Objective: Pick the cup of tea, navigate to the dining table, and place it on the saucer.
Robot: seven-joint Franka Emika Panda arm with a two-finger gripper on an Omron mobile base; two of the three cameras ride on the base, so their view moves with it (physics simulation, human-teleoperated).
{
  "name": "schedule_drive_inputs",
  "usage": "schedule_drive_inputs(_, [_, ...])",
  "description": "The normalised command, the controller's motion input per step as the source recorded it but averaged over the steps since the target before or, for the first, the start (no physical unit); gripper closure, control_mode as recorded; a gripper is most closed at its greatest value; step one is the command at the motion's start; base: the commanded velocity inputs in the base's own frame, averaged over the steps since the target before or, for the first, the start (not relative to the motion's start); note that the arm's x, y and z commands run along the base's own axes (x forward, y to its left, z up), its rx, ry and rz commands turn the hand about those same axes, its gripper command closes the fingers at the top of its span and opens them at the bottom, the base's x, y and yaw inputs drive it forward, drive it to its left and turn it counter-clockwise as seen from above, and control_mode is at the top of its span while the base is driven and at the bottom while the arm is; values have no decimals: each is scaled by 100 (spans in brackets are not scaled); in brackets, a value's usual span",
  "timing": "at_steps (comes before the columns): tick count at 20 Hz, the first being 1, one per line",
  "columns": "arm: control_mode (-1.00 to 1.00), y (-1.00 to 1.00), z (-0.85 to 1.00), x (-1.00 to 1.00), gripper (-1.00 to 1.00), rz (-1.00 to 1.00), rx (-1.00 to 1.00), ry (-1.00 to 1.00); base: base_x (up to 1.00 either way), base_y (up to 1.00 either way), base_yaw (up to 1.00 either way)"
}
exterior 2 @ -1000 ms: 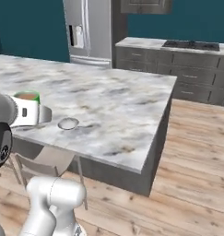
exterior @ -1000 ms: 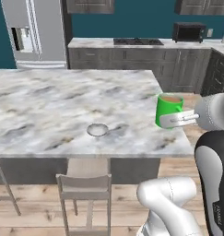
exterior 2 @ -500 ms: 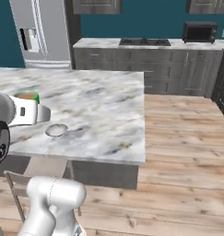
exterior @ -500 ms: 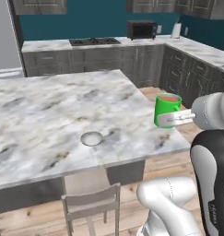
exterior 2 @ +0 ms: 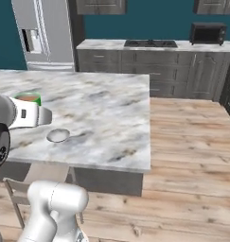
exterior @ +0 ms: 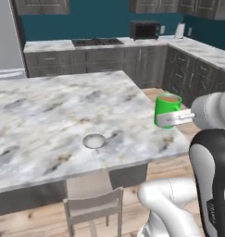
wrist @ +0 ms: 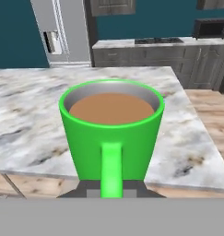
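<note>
Green cup of tea (exterior: 167, 110), upright and full, is held by its handle in the closed tool (exterior: 179, 118) above the worktop's (exterior: 49, 111) right edge, and the saucer (exterior: 94, 140) lies on the worktop to its left, nearer the front edge.

The cup of tea (exterior: 167, 110) is bright green, stands upright and is full of brown tea, held up near the edge of the dining table (exterior: 49, 111). The saucer (exterior: 94, 140) is small, round and grey-white, and lies flat on the marbled top near the table's front edge, well apart from the cup.
</note>
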Motion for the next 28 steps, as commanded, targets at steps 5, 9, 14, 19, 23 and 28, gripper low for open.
schedule_drive_inputs(5, [100, 0, 0, 0, 100, 0, 0, 0, 100, -51, 48])
schedule_drive_inputs(9, [100, 0, 0, 0, 100, 0, 0, 0, 89, -81, 56])
schedule_drive_inputs(14, [100, 0, 0, 0, 100, 0, 0, 0, 90, -79, 46])
schedule_drive_inputs(19, [100, 0, 0, 0, 100, 0, 0, 0, 66, -86, 58])
schedule_drive_inputs(23, [100, 0, 0, 0, 100, 0, 0, 0, 58, -100, 34])
schedule_drive_inputs(28, [100, 0, 0, 0, 100, 0, 0, 0, 57, -93, 6])
